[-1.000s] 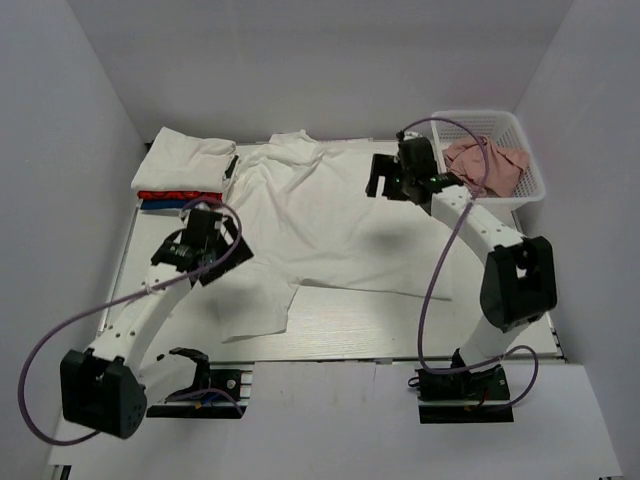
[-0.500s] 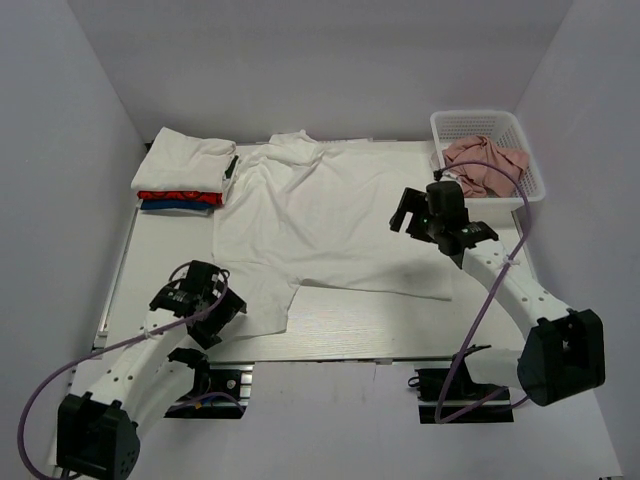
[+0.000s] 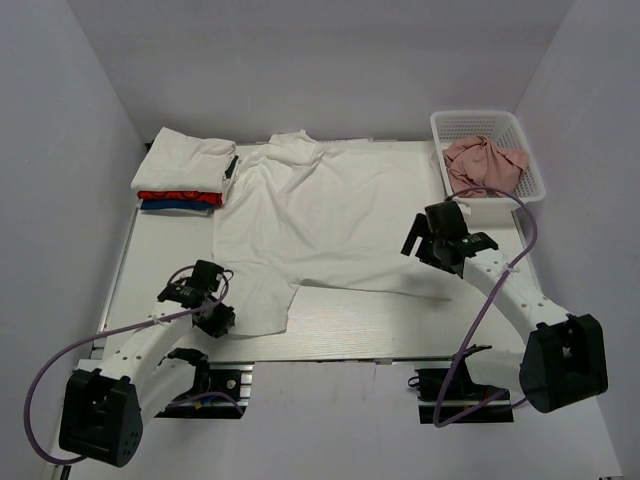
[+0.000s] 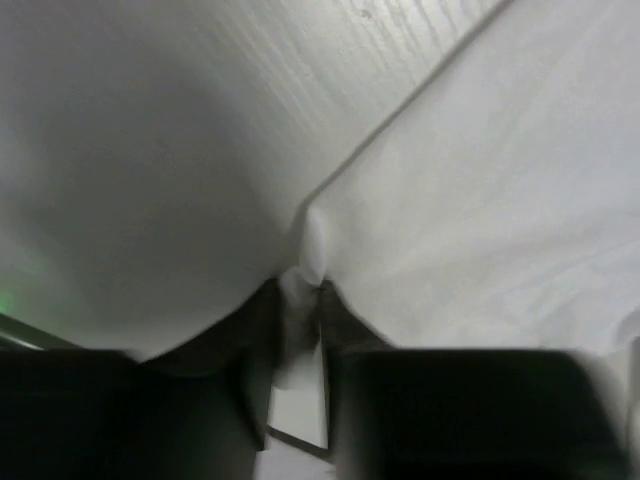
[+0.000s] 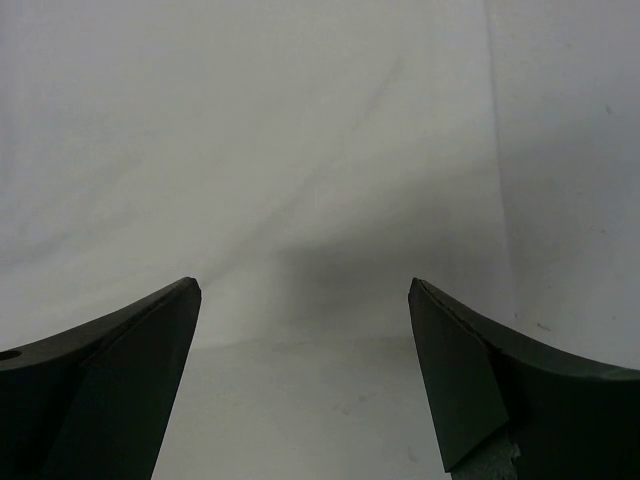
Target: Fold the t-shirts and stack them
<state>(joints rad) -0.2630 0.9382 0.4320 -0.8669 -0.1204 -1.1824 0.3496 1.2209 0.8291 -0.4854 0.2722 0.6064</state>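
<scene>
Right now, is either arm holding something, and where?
Left gripper pinches the spread white t-shirt by its near left edge; right gripper holds nothing.

The top view is bright and even, with soft shadows on the tabletop (image 3: pixel 350 335). The left wrist view is dim and blurred around the gripper (image 4: pixel 300 300). The right wrist view shows a faint shadow on the shirt (image 5: pixel 200 130).

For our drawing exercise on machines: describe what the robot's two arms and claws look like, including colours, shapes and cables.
The left arm and right arm share slim white links and bulky black joint housings. The left claw and right claw are black, with two tapering fingers each. A thin purple cable loops along each arm.
</scene>
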